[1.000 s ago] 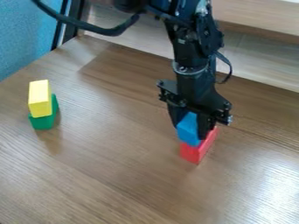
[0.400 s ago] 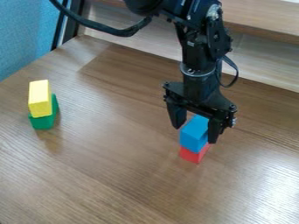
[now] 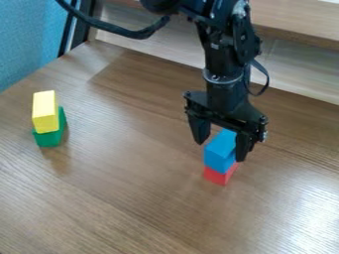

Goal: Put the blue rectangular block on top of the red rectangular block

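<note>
Blue block (image 3: 220, 153): rectangular, lying on top of red block (image 3: 220, 175), covering most of it. Red rests on wooden tabletop.

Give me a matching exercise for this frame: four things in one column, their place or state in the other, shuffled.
Things
1. Yellow block
2. Red block
3. Blue block
4. Pincer

Place or state
A. Open, hanging over the stack at the view's right
B. Upper block of the stack at the view's left
C. Lower block of the right-hand stack
D. Upper block of the right-hand stack

Pairs: 1-B, 2-C, 3-D, 4-A
</note>
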`<state>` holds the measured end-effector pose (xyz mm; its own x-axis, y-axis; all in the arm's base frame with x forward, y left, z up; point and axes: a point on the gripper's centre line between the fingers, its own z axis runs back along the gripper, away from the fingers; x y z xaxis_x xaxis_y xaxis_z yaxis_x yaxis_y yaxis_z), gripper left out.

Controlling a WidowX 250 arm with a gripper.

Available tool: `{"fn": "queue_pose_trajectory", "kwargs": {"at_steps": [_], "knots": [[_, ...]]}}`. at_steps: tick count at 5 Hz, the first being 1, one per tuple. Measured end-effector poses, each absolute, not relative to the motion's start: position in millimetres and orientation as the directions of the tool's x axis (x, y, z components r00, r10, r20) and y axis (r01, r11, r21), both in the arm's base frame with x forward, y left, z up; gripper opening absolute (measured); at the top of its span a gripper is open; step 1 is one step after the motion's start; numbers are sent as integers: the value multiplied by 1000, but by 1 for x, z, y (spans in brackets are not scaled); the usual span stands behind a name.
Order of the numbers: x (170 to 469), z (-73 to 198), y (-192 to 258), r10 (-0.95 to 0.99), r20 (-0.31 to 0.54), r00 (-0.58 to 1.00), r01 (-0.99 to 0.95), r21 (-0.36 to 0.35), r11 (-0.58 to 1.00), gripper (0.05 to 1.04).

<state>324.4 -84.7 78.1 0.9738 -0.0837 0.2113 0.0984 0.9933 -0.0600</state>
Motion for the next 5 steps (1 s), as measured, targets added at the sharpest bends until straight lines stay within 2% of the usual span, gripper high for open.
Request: {"fn": "queue_pose_trajectory", "kwargs": {"at_steps": [2, 3, 5], "knots": [[327, 129, -67, 12, 335, 942, 44, -159, 986, 1000], [321, 145, -39, 94, 357, 929, -33, -172, 985, 1000], [311, 134, 23, 229, 315, 921, -198, -128, 972, 1000]]}}
